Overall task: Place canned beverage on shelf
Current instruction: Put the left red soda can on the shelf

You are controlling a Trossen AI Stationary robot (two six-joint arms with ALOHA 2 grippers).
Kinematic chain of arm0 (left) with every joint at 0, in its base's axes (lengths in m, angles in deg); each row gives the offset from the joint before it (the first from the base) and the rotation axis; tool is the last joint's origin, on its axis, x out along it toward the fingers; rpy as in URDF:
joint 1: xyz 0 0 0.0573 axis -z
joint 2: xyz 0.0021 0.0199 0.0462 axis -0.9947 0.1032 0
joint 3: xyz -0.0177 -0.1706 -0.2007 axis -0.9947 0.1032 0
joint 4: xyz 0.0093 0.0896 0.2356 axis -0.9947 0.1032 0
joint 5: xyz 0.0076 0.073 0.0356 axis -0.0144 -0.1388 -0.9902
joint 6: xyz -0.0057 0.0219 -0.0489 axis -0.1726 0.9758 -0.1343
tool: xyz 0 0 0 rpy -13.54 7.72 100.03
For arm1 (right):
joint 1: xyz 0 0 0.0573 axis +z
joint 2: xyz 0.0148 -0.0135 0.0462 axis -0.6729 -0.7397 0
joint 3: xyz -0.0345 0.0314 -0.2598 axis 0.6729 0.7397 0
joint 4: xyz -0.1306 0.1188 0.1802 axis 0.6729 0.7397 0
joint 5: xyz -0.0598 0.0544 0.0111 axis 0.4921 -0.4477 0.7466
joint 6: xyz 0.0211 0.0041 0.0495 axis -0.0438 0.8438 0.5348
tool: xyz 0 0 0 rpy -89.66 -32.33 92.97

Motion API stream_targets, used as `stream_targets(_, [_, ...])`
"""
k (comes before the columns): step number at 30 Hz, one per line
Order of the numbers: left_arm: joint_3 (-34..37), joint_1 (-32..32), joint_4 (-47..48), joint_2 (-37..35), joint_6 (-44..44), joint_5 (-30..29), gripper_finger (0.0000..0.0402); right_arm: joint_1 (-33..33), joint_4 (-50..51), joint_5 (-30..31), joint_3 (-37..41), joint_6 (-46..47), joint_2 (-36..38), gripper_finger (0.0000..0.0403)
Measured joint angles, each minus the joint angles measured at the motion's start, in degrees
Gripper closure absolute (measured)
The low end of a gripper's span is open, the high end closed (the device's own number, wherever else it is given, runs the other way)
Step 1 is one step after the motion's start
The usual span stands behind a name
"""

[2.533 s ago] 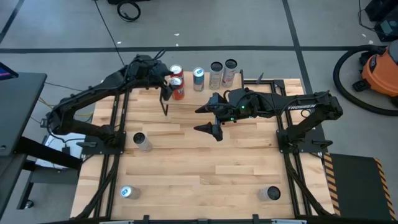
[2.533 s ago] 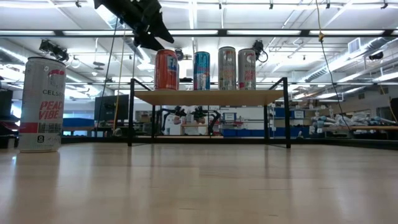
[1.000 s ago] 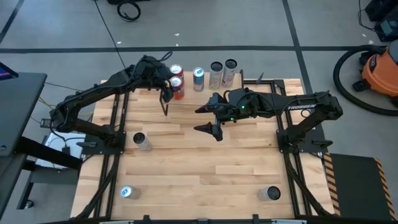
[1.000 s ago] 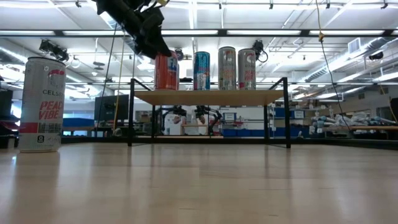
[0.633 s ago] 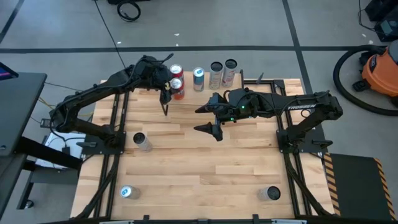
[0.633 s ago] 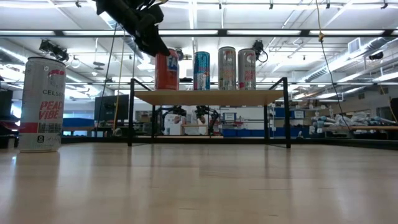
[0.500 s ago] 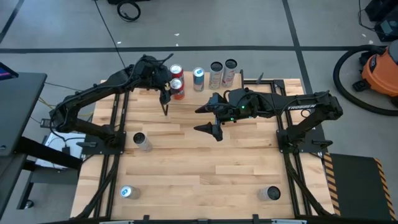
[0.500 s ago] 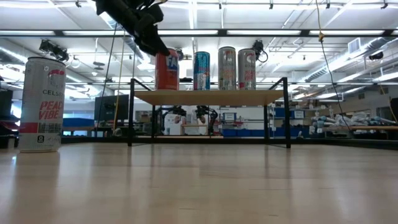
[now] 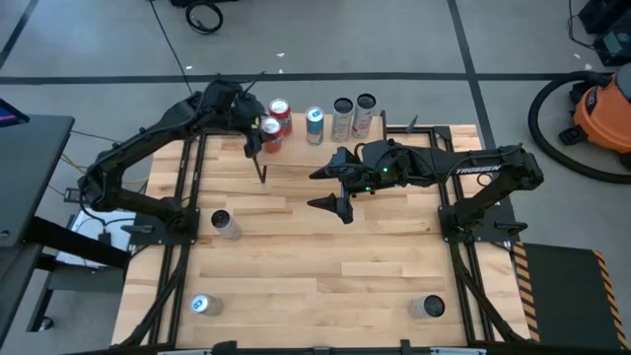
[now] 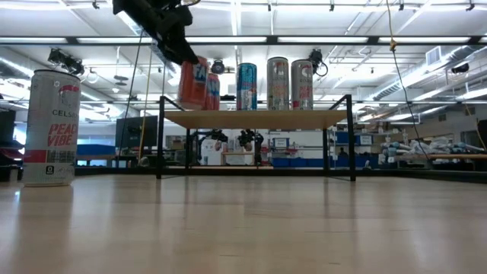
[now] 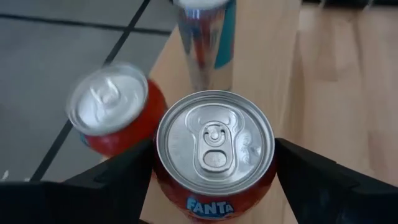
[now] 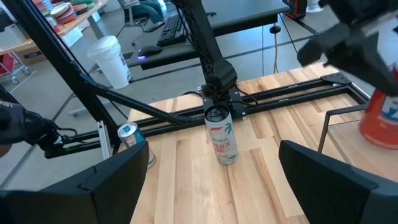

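Note:
My left gripper (image 9: 258,135) is shut on an orange Fanta can (image 11: 214,149) over the left end of the shelf (image 10: 259,118), a light board on thin black legs at the table's far edge. In the low view the can (image 10: 193,82) is tilted. A second red can (image 11: 115,115), a blue can (image 9: 315,123) and two silver cans (image 9: 353,116) stand on the shelf by their bases. My right gripper (image 9: 327,190) is open and empty above the table's middle, on the near side of the shelf. My left gripper pinches the Fanta can between its two fingers (image 11: 127,174), on opposite sides of its body (image 11: 163,180) just below the top rim. The fingers slant down from above and from the table's left. The can is tilted, its base close over the shelf board; whether it touches, I cannot tell.
Three more cans stand on the table: one at mid left (image 9: 225,225), one at near left (image 9: 201,306), one at near right (image 9: 429,308). A tall Celsius can (image 10: 52,128) stands close to the low camera. The shelf's right part (image 10: 331,116) holds the two silver cans.
My left gripper has moved a little to the left with the Fanta can. The can stood upright on the shelf in front of the second red can; it now sits farther left and tilted, and the second red can shows beside it.

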Motion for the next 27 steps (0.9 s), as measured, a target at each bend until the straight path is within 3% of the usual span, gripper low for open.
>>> stream_targets(5, [-1.4, -0.6, 3.3, 0.0, -0.2, 5.6, 0.0088, 0.0, 0.0, 0.0, 0.0, 0.0, 0.0, 0.0034])
stream_targets(11, [-1.3, -0.1, 3.4, 1.0, 1.4, 6.6, 0.0088, 0.0, 0.0, 0.0, 0.0, 0.0, 0.0, 0.0034])
stream_targets(19, [-1.5, -0.2, 3.9, 3.8, 9.3, 7.5, 0.0088, 0.0, 0.0, 0.0, 0.0, 0.0, 0.0, 0.0034])
stream_targets(27, [-2.0, -0.2, 5.6, 4.1, 16.1, 12.7, 0.0088, 0.0, 0.0, 0.0, 0.0, 0.0, 0.0, 0.0034])
